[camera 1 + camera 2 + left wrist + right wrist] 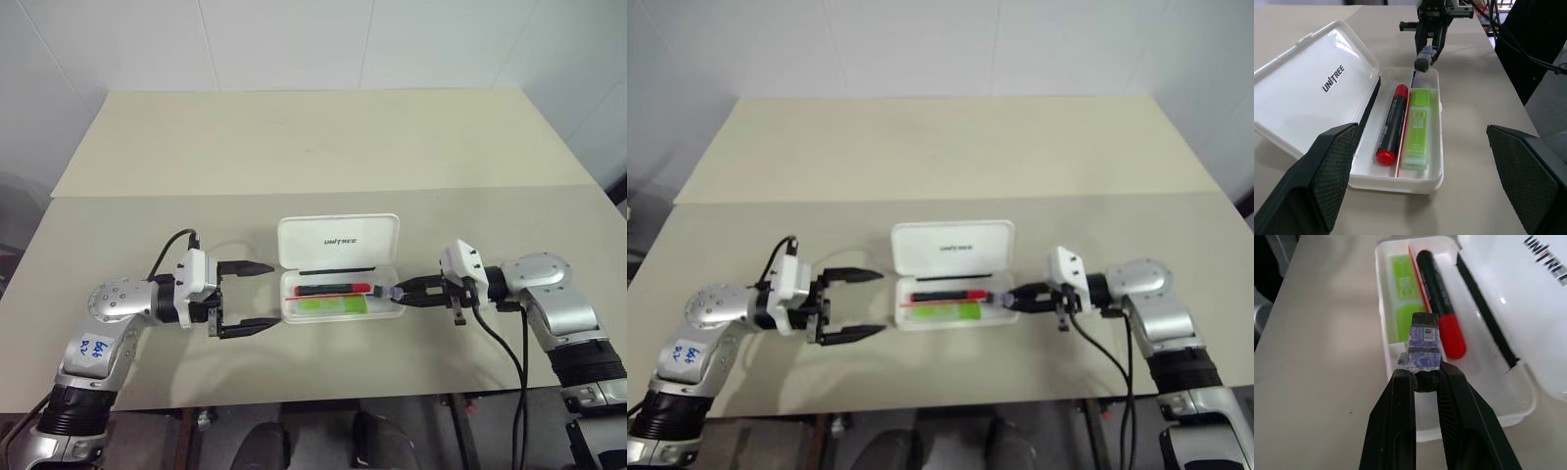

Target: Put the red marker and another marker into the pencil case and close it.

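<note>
1. Two markers already lie in the tray of the flat white hinged plastic pencil case (339, 264), which sits mid-table nearer the front edge: the short thick red marker with a black barrel (1392, 124) and beside it the chunky pale-green highlighter (1418, 129); a thin red stick lies between them.
2. Lid stands open, tilted toward the far edge; it looks light, stiff and smooth, likely slippery; pushing its free rim down seems better than pinching it.
3. Left gripper (243, 298) is spread wide and empty, just beside the case's left end.
4. Right gripper (1423, 374) is clamped on a small grey-blue lump (1422, 348) over the tray's right end.
</note>
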Robot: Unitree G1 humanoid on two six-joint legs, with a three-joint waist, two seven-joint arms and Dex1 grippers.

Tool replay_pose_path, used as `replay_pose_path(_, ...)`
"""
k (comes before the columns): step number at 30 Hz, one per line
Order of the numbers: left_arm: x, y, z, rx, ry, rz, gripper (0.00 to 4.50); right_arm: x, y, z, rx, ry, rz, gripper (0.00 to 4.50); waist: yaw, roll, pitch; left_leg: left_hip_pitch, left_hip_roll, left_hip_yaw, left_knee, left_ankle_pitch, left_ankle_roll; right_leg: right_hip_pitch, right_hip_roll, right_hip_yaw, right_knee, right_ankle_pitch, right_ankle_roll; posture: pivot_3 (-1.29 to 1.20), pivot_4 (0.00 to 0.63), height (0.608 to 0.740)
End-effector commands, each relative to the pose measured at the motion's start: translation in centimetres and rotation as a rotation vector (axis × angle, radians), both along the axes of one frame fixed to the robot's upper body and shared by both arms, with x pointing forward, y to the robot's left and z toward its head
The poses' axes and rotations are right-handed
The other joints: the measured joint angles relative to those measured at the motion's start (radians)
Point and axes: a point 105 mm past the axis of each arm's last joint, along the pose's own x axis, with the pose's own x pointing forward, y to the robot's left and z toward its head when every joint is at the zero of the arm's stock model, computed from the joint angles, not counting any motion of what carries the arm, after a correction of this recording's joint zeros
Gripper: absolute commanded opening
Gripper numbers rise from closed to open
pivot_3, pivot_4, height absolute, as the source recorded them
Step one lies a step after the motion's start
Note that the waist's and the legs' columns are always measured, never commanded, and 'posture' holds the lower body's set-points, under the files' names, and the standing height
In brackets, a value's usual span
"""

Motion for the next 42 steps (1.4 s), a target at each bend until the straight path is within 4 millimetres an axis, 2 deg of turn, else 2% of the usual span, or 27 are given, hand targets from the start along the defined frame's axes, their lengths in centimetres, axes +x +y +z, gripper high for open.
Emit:
replay_pose_path(1, -0.5, -0.2, 1.1, -0.013, -0.045, -0.009, 4.50, 0.1, 0.2, 0.3, -0.009, -0.020, 0.039, 0.30, -0.001, 0.000, 0.000, 0.000, 0.000, 0.000, 0.000, 0.000, 0.000, 0.000, 0.000, 0.000, 0.000, 0.000, 0.000, 0.00, 0.150, 0.740)
replay_pose_path(9, -0.6, -0.3, 1.4, -0.017, -0.047, -0.002, 4.50, 1.2, 0.1, -0.6, -0.026, -0.021, 0.009, 0.30, -0.003, 0.000, 0.000, 0.000, 0.000, 0.001, 0.000, 0.000, 0.000, 0.000, 0.000, 0.000, 0.000, 0.000, 0.000, 0.00, 0.150, 0.740)
replay_pose_path(10, -0.6, -0.3, 1.4, -0.018, -0.047, -0.002, 4.50, 1.3, 0.1, -0.6, -0.022, -0.026, 0.006, 1.01, -0.003, 0.000, 0.000, 0.000, 0.000, 0.001, 0.000, 0.000, 0.000, 0.000, 0.000, 0.000, 0.000, 0.000, 0.000, 0.00, 0.150, 0.740)
replay_pose_path(11, -0.6, -0.3, 1.4, -0.018, -0.048, -0.003, 4.50, 1.3, 0.2, -0.5, -0.017, -0.019, 0.010, 1.19, -0.003, 0.000, 0.000, 0.001, 0.000, 0.001, 0.000, 0.000, 0.000, 0.000, 0.000, 0.000, 0.000, 0.000, 0.000, 0.00, 0.150, 0.740)
replay_pose_path(20, -0.4, -0.3, 1.4, -0.020, -0.050, -0.002, 4.50, 1.2, 0.8, 1.3, 0.017, -0.079, 0.031, 4.47, -0.002, 0.000, 0.000, 0.000, 0.000, 0.000, 0.000, 0.000, 0.000, 0.000, 0.000, 0.000, 0.000, 0.000, 0.000, 0.00, 0.150, 0.740)
replay_pose_path(27, -0.2, -0.1, 1.1, -0.021, -0.040, 0.013, 4.50, 0.3, -0.1, 4.7, 0.079, -0.152, 0.007, 4.47, 0.001, 0.000, 0.000, 0.000, 0.000, 0.000, 0.001, 0.000, 0.000, 0.000, 0.000, 0.000, 0.000, 0.000, 0.000, 0.00, 0.150, 0.740)
replay_pose_path(32, 0.6, 1.4, 0.9, -0.024, -0.055, 0.092, 4.50, -1.0, -1.6, 8.1, 0.179, -0.213, -0.040, 4.47, 0.001, 0.000, 0.000, 0.000, 0.000, 0.000, 0.000, 0.000, 0.000, 0.000, 0.000, 0.000, 0.000, 0.000, 0.000, 0.00, 0.150, 0.740)
replay_pose_path(36, 0.8, 2.2, 0.7, -0.021, -0.060, 0.109, 4.50, -2.0, -2.2, 8.3, 0.161, -0.185, -0.038, 4.47, 0.001, 0.000, 0.000, 0.000, 0.000, 0.000, 0.000, 0.000, 0.000, 0.000, 0.000, 0.000, 0.000, 0.000, 0.000, 0.00, 0.150, 0.740)
replay_pose_path(39, 1.1, 3.3, 0.7, -0.029, -0.064, 0.139, 3.84, -2.9, -2.5, 7.6, 0.144, -0.154, -0.003, 4.50, 0.002, 0.000, 0.000, 0.000, 0.000, 0.000, 0.000, 0.000, 0.000, 0.000, 0.000, 0.000, 0.000, 0.000, 0.000, 0.00, 0.150, 0.740)
replay_pose_path(42, 1.8, 4.1, 0.5, -0.006, -0.082, 0.183, 2.88, -2.9, -2.8, 7.1, 0.129, -0.144, 0.001, 4.50, 0.000, 0.000, 0.000, 0.000, 0.000, 0.001, 0.000, 0.000, 0.000, 0.000, 0.000, 0.000, 0.000, 0.000, 0.000, 0.00, 0.150, 0.740)
